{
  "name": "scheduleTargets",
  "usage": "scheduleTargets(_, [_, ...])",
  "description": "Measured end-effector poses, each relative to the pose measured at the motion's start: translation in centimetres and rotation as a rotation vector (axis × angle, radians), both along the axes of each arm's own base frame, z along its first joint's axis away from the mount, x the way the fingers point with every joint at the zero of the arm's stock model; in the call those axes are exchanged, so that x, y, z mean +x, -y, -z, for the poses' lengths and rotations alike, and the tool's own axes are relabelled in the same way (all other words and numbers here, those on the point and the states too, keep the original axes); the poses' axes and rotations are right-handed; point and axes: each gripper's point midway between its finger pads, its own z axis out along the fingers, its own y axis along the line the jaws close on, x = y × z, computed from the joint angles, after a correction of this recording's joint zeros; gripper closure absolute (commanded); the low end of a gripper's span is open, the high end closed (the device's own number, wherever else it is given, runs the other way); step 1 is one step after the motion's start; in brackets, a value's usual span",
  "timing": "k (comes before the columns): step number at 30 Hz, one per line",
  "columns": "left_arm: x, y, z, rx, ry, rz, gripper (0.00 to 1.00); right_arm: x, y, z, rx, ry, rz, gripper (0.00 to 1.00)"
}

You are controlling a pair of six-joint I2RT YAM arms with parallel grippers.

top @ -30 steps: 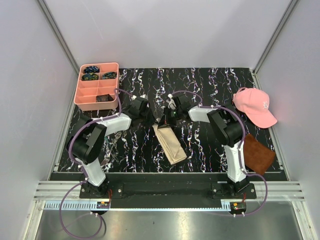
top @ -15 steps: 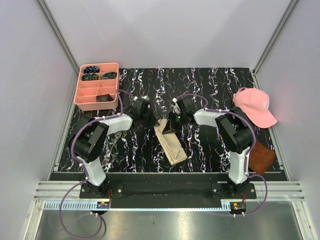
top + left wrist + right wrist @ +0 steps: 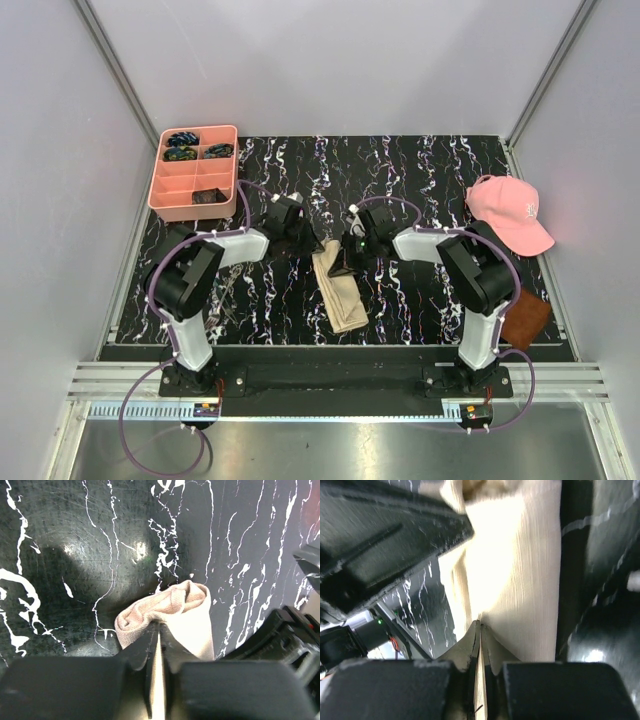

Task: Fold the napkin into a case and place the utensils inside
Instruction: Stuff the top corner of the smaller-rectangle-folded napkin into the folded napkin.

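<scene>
Both arms were on the cloth. The left fingers were clenched on a thin edge of the napkin, with a rumpled lobe of tan fabric bulging just ahead of their tips. The right fingers were pinched on a sliver of the same cloth, and a flatter panel spread out ahead of them. Seen from above, the napkin lay as a narrow strip on the worktop. Its far end was gathered between the two sets of fingers, and its long body trailed back behind them.

This looked like a lengthwise fold being finished and smoothed, with the strip still at full length. To do it well, the two pairs of fingers needed to travel in step at one height, with the edge stretched taut between them. Carried low, the edge could then be laid straight along the strip.

That bunching ahead of the left fingers was the worry. A crumpled bite could drag the crease crooked, so a gentle outward pull seemed wise first. Letting go would be best only once the flap sat flat, with a pocket mouth left open. The utensils could not be picked out with any confidence against the veined surface.
</scene>
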Motion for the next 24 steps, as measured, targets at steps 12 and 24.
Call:
scheduleTargets(12, [-2.0,-0.2,-5.2,-0.001,0.073,0.067,0.49,-2.1,2.3,-4.7,-0.079,0.064,-0.015,0.46])
scheduleTargets(24, [-10.5,-2.3,-1.3,0.022,-0.074,0.13,0.87,-7.7,2.4,-3.2,-0.234,0.055,-0.151,0.52])
